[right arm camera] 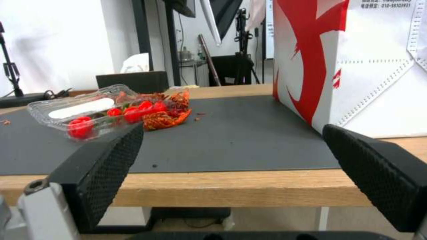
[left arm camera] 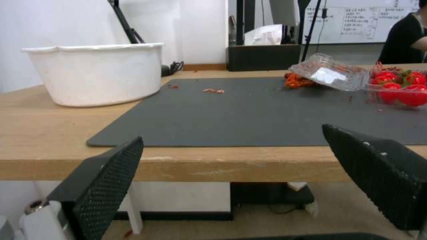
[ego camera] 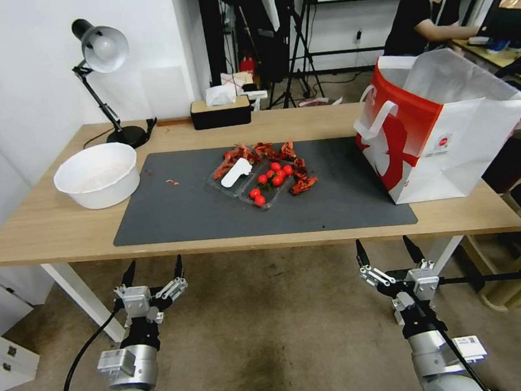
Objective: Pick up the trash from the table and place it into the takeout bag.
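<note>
Light-wood surface (ego camera: 48, 228) carries a dark grey mat (ego camera: 335, 207), where a clear clamshell tray of cherry tomatoes (ego camera: 258, 183) sits open amid red crayfish shells (ego camera: 303, 183). The white-and-red takeout bag (ego camera: 451, 134) stands upright at the mat's right end, mouth open, its base partly on the mat. A large white plastic bowl (ego camera: 97, 175) rests on the bare wood just left of the mat, with a black desk lamp (ego camera: 105, 81) and a black tissue box (ego camera: 220, 112) along the far edge. Both arms hang low in front of the near edge: the left end effector (ego camera: 152, 272) and the right end effector (ego camera: 387, 251) each have fingers spread apart, holding nothing, slightly above tabletop height.
</note>
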Controlling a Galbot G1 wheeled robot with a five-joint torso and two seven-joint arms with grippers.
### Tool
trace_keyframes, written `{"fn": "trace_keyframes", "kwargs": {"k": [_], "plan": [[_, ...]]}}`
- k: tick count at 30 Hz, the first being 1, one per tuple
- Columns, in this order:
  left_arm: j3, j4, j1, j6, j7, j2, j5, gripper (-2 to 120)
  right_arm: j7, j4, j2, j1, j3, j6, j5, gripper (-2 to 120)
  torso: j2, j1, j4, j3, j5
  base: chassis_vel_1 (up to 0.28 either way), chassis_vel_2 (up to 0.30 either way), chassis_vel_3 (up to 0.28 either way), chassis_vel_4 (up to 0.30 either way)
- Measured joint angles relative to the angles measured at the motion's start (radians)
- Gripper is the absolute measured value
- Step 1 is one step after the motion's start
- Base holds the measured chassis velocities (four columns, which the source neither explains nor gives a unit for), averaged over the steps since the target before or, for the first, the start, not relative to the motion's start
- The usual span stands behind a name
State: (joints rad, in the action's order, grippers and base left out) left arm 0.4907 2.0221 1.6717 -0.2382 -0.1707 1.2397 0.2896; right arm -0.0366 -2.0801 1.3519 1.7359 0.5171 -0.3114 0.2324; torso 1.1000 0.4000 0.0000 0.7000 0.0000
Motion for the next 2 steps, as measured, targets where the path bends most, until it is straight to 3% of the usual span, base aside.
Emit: {"fn": "trace_keyframes", "kwargs": {"k": [2], "plan": [[0.0, 0.0, 0.0, 0.0, 0.0, 0.0, 0.0, 100, 0.0, 0.0, 0.0, 0.0, 0.0, 0.0, 0.0, 100, 0.0, 0.0, 0.0, 0.0, 0.0, 0.0, 0.0, 0.0, 0.0]]}}
